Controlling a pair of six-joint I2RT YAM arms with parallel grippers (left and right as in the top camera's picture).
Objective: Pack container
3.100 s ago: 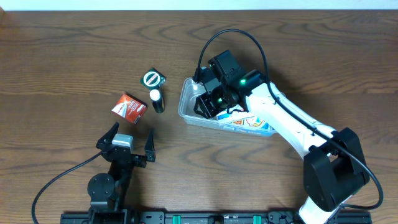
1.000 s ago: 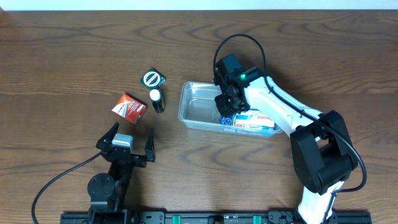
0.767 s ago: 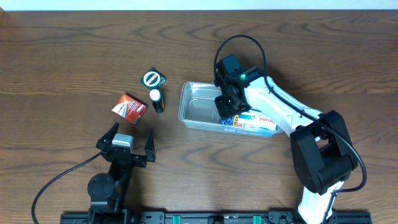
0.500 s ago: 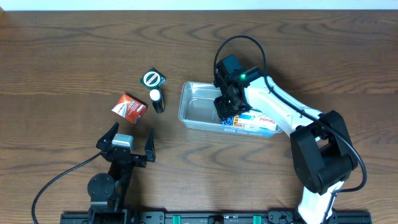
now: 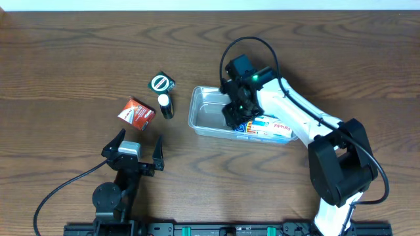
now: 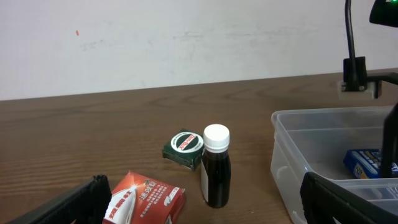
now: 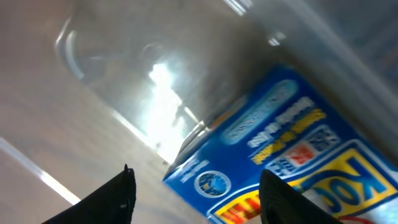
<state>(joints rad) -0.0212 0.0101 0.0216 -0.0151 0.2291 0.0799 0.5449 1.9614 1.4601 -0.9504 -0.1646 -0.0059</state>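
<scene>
Clear plastic rectangular container (image 5: pixel 192 113) mid-table, blue printed carton (image 5: pixel 268 127) inside at 4 o'clock. Right gripper (image 5: pixel 234 113) spread, empty, above it: you raise straight, miss rim. Left gripper (image 5: pixel 138 146) spread, idle. Dark white-capped bottle (image 5: pixel 166 106) at container's 9 o'clock.

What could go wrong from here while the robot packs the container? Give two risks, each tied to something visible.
1. The right gripper hangs open, low in the clear container, close over the blue box. On lifting out, a finger might snag the box or a wall and shift the container.
2. The dark bottle stands upright close to the red box and the green box. Grabbing a neighbour could topple it.
</scene>
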